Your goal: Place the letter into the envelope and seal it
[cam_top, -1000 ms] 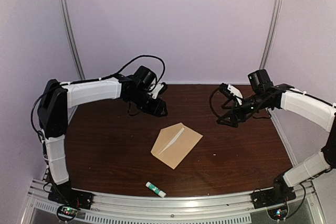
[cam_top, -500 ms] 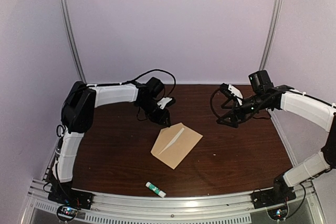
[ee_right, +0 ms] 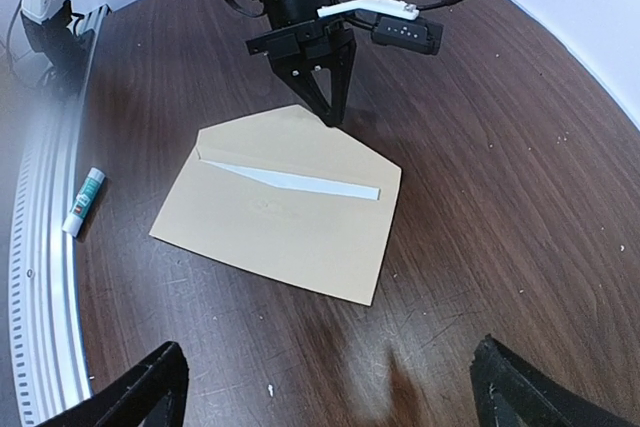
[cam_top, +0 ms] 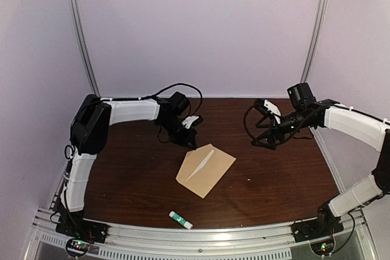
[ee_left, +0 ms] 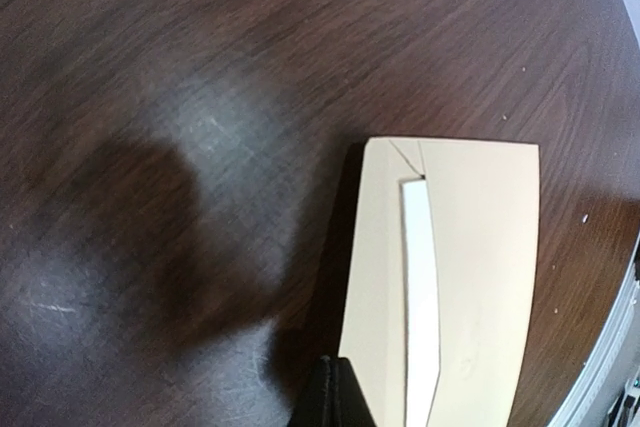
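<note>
On the dark wooden surface (cam_top: 122,168) the envelope (ee_right: 285,217) lies flap-down, the letter seemingly already inside and sealing left, with the left end effector (ee_right: 333,112) clenched empty at its edge and the right end effector (ee_right: 328,350) released.

The left wrist view's bottom edge cuts off the envelope (ee_left: 470,277) and all of the left claw (ee_left: 330,395) except its dark tip. Whether the white strip (ee_left: 420,297) in the flap's gap is the letter cannot be told. The right claw (ee_right: 335,392) shows only two fingertips at the lower edge of its own view. The glue stick (cam_top: 181,220) label is too small to read.
</note>
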You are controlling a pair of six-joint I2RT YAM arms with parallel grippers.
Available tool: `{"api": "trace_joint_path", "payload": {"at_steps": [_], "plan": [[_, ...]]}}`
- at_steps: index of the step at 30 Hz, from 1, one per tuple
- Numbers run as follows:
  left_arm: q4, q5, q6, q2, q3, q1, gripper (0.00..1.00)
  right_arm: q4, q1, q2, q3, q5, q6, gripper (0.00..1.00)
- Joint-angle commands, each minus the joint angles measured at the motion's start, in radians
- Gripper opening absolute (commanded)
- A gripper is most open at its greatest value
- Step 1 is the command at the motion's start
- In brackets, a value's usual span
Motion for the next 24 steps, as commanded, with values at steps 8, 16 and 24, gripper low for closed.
{"api": "trace_joint_path", "payload": {"at_steps": [8,16,24], "plan": [[0.620,-0.110,-0.520,-0.400,-0.573,-0.006,0.00,-0.024,-0.004,0.068,0.011,-0.032,-0.012,0.99],[0.914,-0.195,-0.743,-0.485,-0.833,-0.029,0.00,-0.034,-0.002,0.108,0.020,-0.035,-0.010,0.99],[0.345,-0.184,-0.293,-0.296,-0.368,-0.021,0.42,-0.046,-0.002,0.132,0.026,-0.013,-0.020,0.99]]}}
